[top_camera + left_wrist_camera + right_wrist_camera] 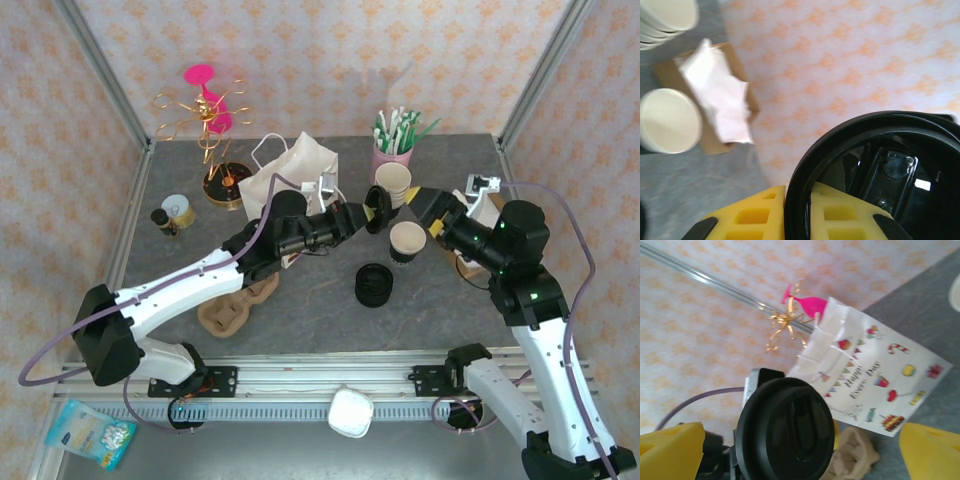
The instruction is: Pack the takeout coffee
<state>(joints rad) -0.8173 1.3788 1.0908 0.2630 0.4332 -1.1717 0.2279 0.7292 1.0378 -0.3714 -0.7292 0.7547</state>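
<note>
Presently the coffee is in two parts. Nearest, about the middle of the bench (440, 315), sits a low pile of spare lids (373, 285), with a brown pulp carrier (232, 305) to its left. Just beyond the pile and slightly right, the paper cup (407, 241) stands upright and uncovered, its cream interior showing. Its black lid (785, 427) is held off the bench close to the cup's left side. It is turned on edge, its rim pinched between the yellow fingers of the left pincer (797, 215). The right pincer (802, 442) faces the lid's top with its fingers spread fully apart, holding nothing. The lid lies ahead of that gap and touches neither finger.

Assessment: the step in hand appears to be a hand-over of the lid, or a direct capping. The right pincer should close across the rim at points clear of the left fingers, and the left should release only once that grip is firm. The lid must then be levelled and centred over the cup mouth before pressing, since the cup looks light and could tip under an off-centre push.

Further back stand the stack of lidless cups (393, 183) and a white gift bag (290, 172).

Legible writing: "Happy" on the bag's face, among printed cakes and bunting. The line beneath is too blurred to confirm. No brand is readable on cup or lid.
</note>
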